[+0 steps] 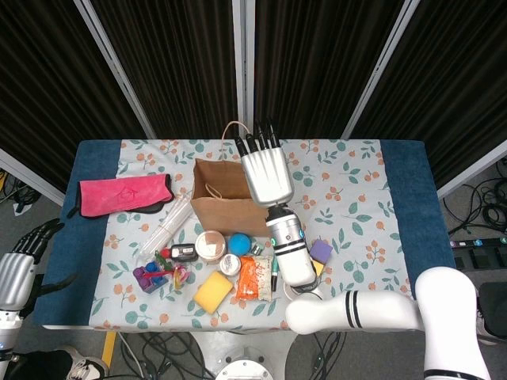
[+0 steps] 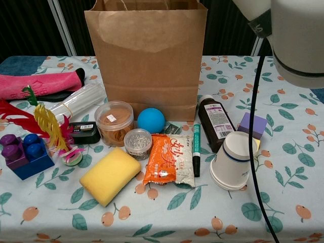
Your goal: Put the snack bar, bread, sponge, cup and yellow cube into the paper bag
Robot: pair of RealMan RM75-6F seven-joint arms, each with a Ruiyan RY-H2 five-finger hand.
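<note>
Right hand (image 1: 266, 176) above open brown paper bag (image 2: 147, 55), fingers straight, spread, empty. Left hand (image 1: 17, 269) off table edge, fingers apart, idle. Yellow rectangular sponge (image 2: 110, 175) at front: likely light, squashy; grip across short sides. White paper cup (image 2: 233, 159) inverted, crushable; hold wall gently.

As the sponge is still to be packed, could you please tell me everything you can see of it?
The yellow rectangular sponge looks like soft foam, with rounded edges and a finely pored surface. It lies flat and skewed on the floral tablecloth near the front edge, in front of the small clear tub of pins and left of the orange snack packet. No hand touches it.
</note>
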